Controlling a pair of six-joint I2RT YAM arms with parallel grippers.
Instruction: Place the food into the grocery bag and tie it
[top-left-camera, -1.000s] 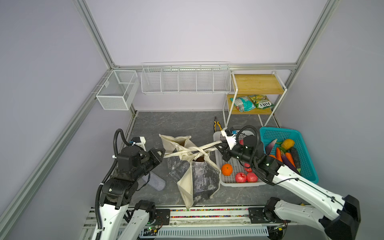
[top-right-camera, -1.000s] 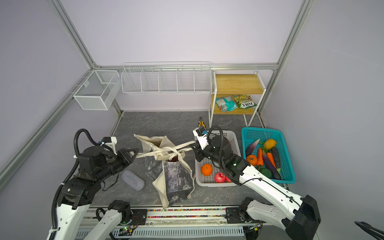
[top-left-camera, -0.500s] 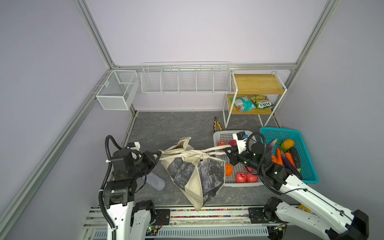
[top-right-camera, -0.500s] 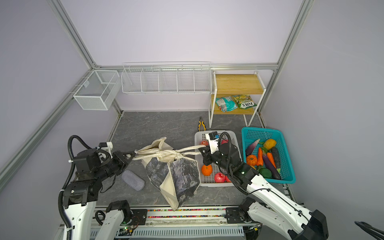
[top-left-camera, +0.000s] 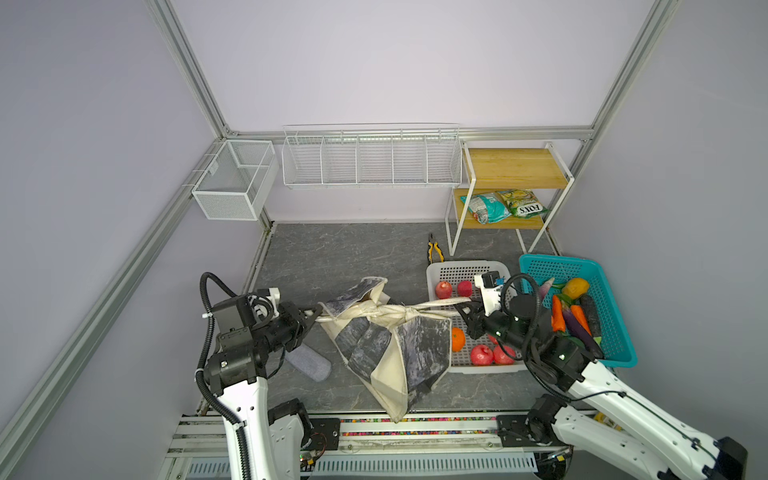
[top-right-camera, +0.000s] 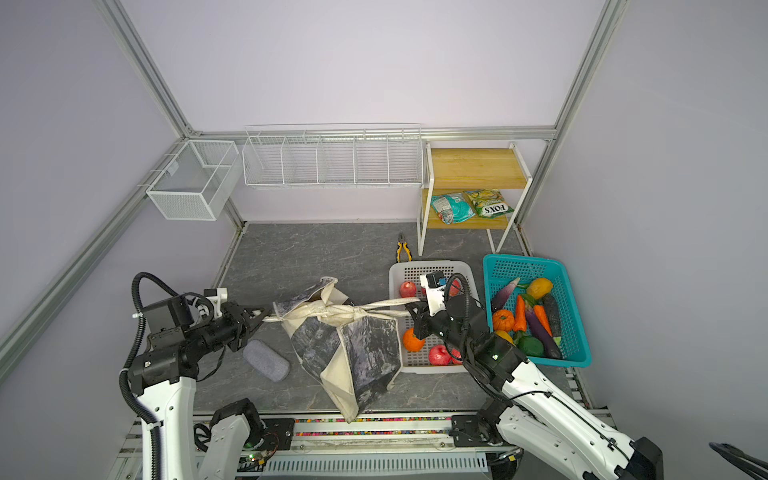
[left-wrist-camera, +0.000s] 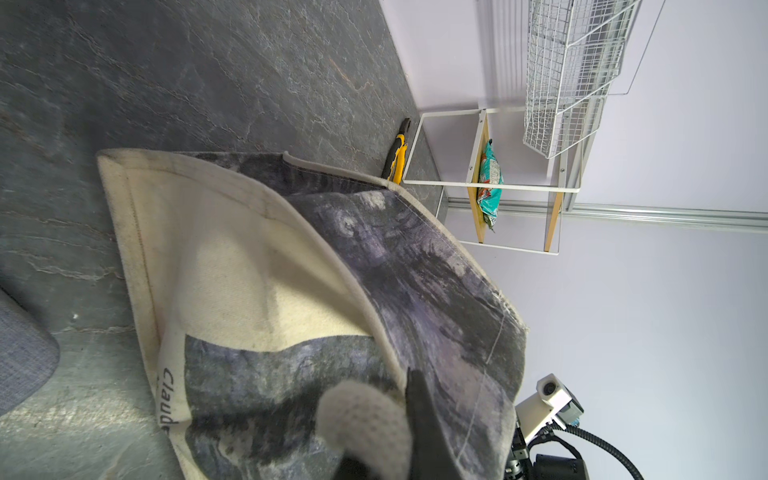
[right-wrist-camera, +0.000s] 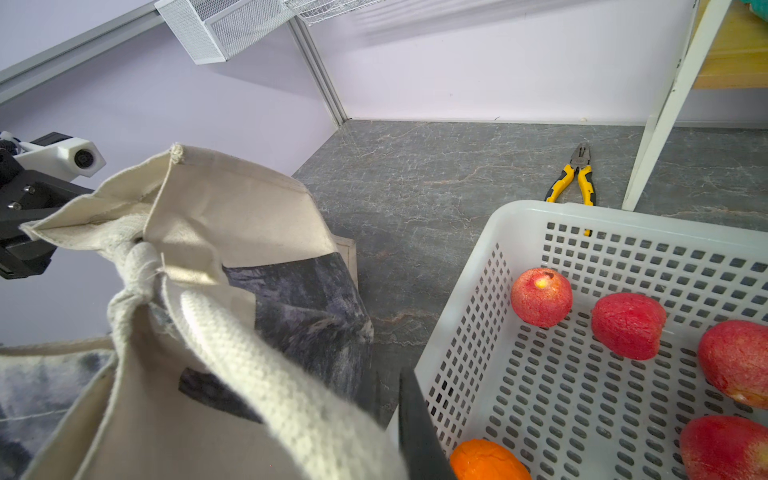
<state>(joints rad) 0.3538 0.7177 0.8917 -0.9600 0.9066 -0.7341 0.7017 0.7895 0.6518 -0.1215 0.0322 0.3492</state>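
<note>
left gripper: clamped on cream strap handle | right gripper: clamped on opposite strap handle | grey-marbled cream canvas tote bag: tilted between them, straps knotted, beside white perforated plastic basket

Behind the basket, pliers; left of it, perhaps touching, grocery bag.

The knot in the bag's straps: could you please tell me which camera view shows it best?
The right wrist view: the knot is close and unobstructed. Both top views show it small; the left wrist view shows only the bag.
</note>
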